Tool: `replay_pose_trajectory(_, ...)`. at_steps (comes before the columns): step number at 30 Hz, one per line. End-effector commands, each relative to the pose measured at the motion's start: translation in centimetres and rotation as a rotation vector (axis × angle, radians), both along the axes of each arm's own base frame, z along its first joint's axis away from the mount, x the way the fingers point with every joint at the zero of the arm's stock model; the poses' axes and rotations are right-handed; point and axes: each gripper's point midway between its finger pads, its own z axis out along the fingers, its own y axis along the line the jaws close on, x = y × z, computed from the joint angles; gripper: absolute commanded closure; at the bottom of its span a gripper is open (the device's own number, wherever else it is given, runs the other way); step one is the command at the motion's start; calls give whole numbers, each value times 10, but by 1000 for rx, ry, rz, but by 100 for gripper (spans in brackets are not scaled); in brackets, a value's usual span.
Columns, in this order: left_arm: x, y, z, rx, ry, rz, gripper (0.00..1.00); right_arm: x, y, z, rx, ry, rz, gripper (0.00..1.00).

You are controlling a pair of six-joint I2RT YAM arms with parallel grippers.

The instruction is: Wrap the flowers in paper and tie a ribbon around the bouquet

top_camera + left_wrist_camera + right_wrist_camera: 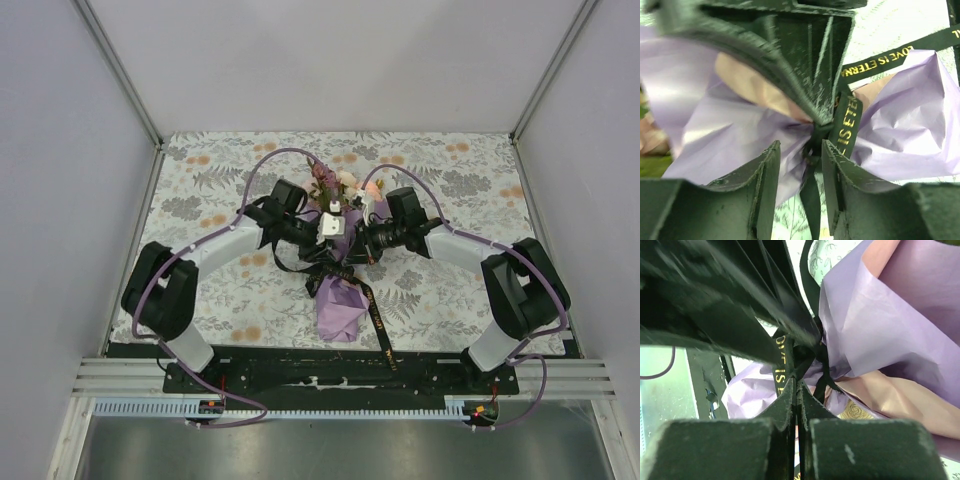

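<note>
the ribbon [377,322] trails loose toward the near edge; the paper [338,305] is already wrapped and cinched mid-table; at the knot the left gripper [800,150] stands open, the right gripper [797,385] pinches ribbon; the flowers [330,182] poke out beyond; tightening likely remains

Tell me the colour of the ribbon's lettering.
Gold on the black ribbon, clearest in the left wrist view.

The bouquet [338,295] lies mid-worktop [450,200], flowers [330,182] at the far end and paper [340,312] toward the near edge, the left hand [318,236] and right hand [358,238] flanking its waist, from which the ribbon [375,320] trails nearward.
</note>
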Motion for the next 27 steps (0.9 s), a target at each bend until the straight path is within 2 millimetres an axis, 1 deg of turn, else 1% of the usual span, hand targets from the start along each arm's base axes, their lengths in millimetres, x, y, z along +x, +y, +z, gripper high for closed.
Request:
replay_pose_trajectory(1,14,23,46,-87,-39,121,53,12,-1,21,17,-53,-38,100)
replay_pose_trajectory(2,18,34,49,-94,-31,164,53,12,-2,23,20,-57,-42,100)
replay_pose_trajectory(4,16,54,53,-100,-8,232,52,13,-4,25,20,-55,-54,100)
replay_pose_trajectory(6,4,73,40,-56,18,258,52,13,-5,24,17,-54,-62,100)
replay_pose_trajectory(8,-16,84,20,-5,45,232,51,12,-6,22,12,-45,-64,100)
replay_pose_trajectory(9,-26,86,11,10,61,216,49,12,-6,21,11,-42,-64,100)
replay_pose_trajectory(10,-31,87,5,17,78,209,43,12,-6,20,8,-38,-63,100)
replay_pose_trajectory(12,-39,86,-8,41,109,194,36,12,-7,19,4,-35,-63,100)
replay_pose_trajectory(14,-40,81,-14,50,131,194,28,11,-7,18,0,-34,-58,100)
replay_pose_trajectory(15,-40,77,-14,45,142,198,27,12,-7,18,1,-35,-58,100)
replay_pose_trajectory(19,-32,60,-13,10,160,224,25,9,-7,20,4,-31,-46,100)
replay_pose_trajectory(23,-23,52,-16,-4,186,248,25,7,-8,20,-1,-32,-45,100)
replay_pose_trajectory(27,-21,43,-20,-10,233,247,25,8,-9,18,-6,-37,-49,100)
